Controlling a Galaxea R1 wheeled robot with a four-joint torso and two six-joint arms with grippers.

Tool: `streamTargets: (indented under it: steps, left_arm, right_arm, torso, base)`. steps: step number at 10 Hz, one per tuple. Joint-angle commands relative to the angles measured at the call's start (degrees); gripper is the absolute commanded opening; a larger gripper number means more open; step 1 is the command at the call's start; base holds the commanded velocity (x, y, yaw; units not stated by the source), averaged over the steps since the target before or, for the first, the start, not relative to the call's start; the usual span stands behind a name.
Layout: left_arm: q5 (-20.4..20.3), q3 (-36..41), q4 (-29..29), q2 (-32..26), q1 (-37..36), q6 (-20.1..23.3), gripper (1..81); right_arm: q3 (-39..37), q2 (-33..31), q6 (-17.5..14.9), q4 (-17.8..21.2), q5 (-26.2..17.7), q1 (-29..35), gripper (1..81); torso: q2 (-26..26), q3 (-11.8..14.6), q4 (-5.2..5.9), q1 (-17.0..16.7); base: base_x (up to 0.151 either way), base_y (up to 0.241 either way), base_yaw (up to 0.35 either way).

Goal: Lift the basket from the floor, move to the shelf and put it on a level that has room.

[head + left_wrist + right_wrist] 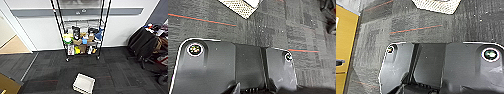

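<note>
The basket (84, 83) lies on the dark carpet near the front of the head view, shallow, with a cream-white inside, turned at a slight angle. A corner of the basket's speckled woven side (240, 6) shows in the left wrist view, and another stretch of that side (437, 5) in the right wrist view, both some way off on the floor. Behind the basket, against the white wall, stands the shelf (81, 30), a black-posted wire rack on small wheels. Its lower tiers are crowded with boxes and bottles, and the upper level (82, 12) is grey mesh.
A dark office chair with clothing draped over it (142, 42) stands at the right by a cluttered desk. A doorway with a wooden floor (12, 45) opens at the left. A yellow cabinet (344, 42) stands close by on the left.
</note>
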Motion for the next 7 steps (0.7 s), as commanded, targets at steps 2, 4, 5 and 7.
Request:
streamTargets:
  steps: [2, 4, 5, 7]
  left_arm:
    - [2.33, 0.9, 0.66, -0.67, -1.5, 0.14, 81.1]
    - [2.25, 0.9, 0.66, -0.67, -1.41, 0.14, 81.1]
    - [2.24, 0.9, 0.66, -0.67, -1.33, 0.14, 81.1]
    - [2.15, 0.9, 0.66, -0.76, -1.33, 0.14, 81.1]
  right_arm:
    - [0.7, -0.57, 0.06, -0.47, -3.06, 1.9, 81.1]
    - [0.52, -0.57, 0.06, -0.47, -3.06, 1.89, 81.1]
    - [0.43, -0.48, 0.06, -0.47, -3.06, 1.9, 81.1]
    - [0.35, -0.48, 0.06, -0.47, -2.97, 1.9, 81.1]
  torso:
    - [0.0, 0.0, 0.0, 0.0]
    - [0.0, 0.0, 0.0, 0.0]
    - [0.0, 0.0, 0.0, 0.0]
    - [0.0, 0.0, 0.0, 0.0]
  base:
    - [0.098, 0.0, 0.0]
    - [0.098, 0.0, 0.0]
    - [0.098, 0.0, 0.0]
    - [0.098, 0.0, 0.0]
